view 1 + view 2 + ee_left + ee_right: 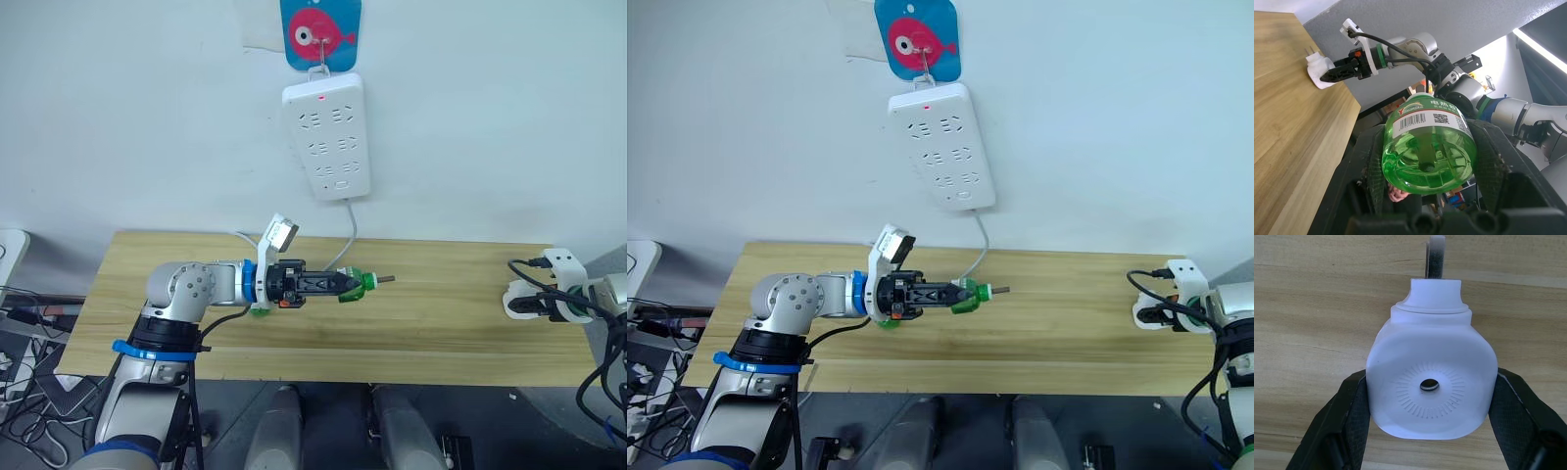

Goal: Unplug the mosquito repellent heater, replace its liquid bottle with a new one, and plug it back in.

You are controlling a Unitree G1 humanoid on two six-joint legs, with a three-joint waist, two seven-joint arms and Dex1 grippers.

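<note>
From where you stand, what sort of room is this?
Probably a lab or test workspace, not a home: a bare wooden table against a plain wall, a white power strip hung from a hook, and loose cables on the floor beside it.

Table (431, 323): long light wooden top, grain running lengthwise, standing against a pale wall.
Cable (345, 252): white, comes down from the wall and reaches the table's back edge near the middle; where it ends cannot be told.
Green item (888, 322): small, at the table surface beneath the left arm, mostly hidden; identity cannot be told.
Top, middle to right: bare wood.
</note>
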